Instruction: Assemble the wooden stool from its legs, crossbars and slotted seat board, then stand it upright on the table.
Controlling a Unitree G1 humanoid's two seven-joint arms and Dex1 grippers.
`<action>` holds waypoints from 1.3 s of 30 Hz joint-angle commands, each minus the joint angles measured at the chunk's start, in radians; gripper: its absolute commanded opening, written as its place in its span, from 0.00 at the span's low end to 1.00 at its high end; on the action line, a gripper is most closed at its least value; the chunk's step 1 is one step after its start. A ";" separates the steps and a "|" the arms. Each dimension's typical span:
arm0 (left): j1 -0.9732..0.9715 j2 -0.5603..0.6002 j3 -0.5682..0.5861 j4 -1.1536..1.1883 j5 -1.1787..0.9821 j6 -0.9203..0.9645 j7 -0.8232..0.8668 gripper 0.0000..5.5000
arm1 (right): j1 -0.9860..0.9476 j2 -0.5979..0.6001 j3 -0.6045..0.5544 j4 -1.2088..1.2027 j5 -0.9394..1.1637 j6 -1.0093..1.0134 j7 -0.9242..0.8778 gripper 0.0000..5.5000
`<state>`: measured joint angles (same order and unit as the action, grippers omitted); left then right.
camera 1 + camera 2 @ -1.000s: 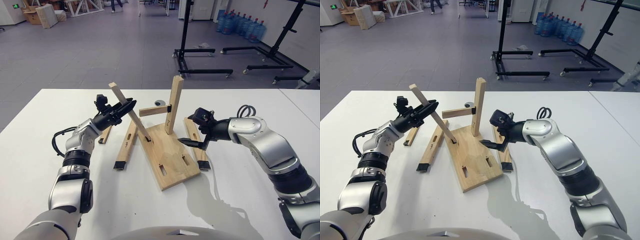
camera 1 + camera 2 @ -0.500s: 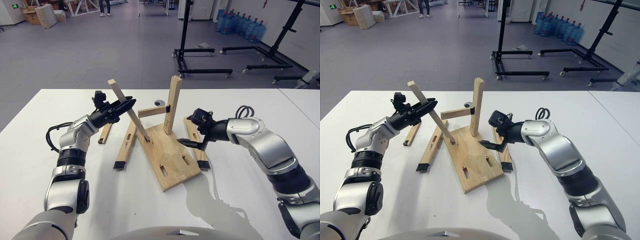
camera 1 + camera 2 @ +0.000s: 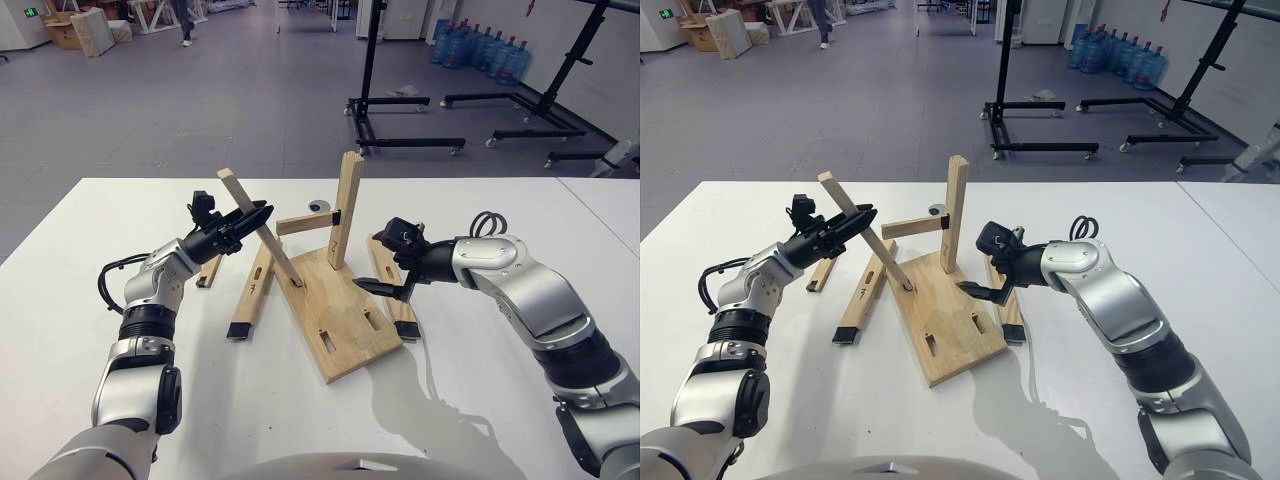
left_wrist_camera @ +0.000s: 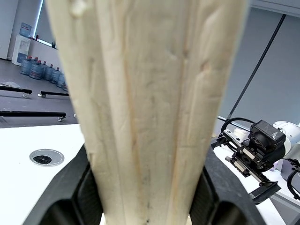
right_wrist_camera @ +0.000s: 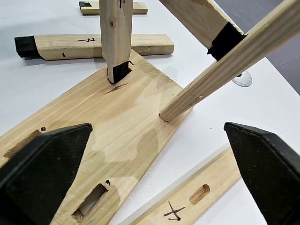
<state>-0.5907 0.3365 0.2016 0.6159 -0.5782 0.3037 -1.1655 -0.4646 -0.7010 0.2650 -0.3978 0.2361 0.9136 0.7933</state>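
Clamping the tilted leg (image 3: 275,250) partway up, the left gripper (image 3: 243,217) sits almost where it was a second ago; half a second back it and the leg's top stood slightly higher and farther left, and both have since eased back. In the left wrist view a black finger presses each side of the pale grain. The right gripper (image 3: 385,262) has barely moved: it hangs just above the right edge of the seat board (image 3: 345,320), fingers spread wide and holding nothing, with the board lying between them in its own wrist view. That seat board lies flat on the white table (image 3: 80,230), one corner pointing near. Its far slots hold two legs. The tilted leg leans to the far left, its black-painted foot meeting a slot mouth. The upright leg (image 3: 345,210) stands just right of it, foot sunk into the wood. A crossbar (image 3: 305,222) juts left from the upright leg's middle, black at the joint, and ends just short of the tilted leg. Two slots (image 3: 325,340) nearer the robot are open. Just left of the board lies a loose leg (image 3: 250,295) with a black near end; left again lies a short bar (image 3: 210,270). Another leg (image 3: 405,318) lies along the board's right edge, under the right gripper. All the parts are light unfinished wood with pencil marks.
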 commanded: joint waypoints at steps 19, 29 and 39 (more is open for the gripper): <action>-0.027 0.027 -0.007 -0.055 0.025 0.023 0.005 0.37 | -0.009 0.014 0.011 -0.010 0.005 0.013 -0.008 0.94; -0.030 0.033 -0.023 -0.032 0.054 0.001 -0.006 0.37 | -0.008 0.019 0.013 -0.015 0.007 0.017 -0.012 0.94; -0.023 0.017 -0.053 -0.006 0.084 -0.051 -0.009 0.37 | -0.007 0.022 0.015 -0.020 0.010 0.019 -0.014 0.94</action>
<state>-0.6090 0.3568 0.1722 0.6044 -0.5289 0.2564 -1.1754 -0.4643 -0.6825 0.2753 -0.4075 0.2381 0.9175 0.7829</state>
